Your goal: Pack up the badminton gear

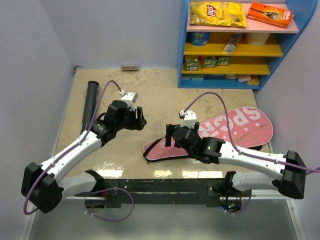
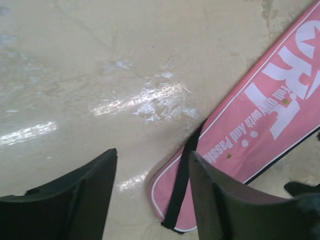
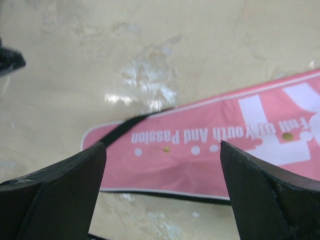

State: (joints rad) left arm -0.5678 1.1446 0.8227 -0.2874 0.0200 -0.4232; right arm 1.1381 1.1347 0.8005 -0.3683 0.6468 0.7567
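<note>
Top external view: a pink racket-shaped fabric bag with white lettering lies flat on the beige desk, right of centre, with its narrow end pointing left.
Tube: a long black tube lies along the desk's far left side, well apart from the bag.
Left arm: the left end effector hovers over bare desk just beside the bag's narrow end, its fingers spread and nothing between them.
Right arm: the right end effector hangs over the bag's narrow end, its fingers spread wide and empty.
Strap: a black strap crosses the bag's narrow end.
Background: a blue shelf unit carries a yellow snack packet and an orange box.
</note>
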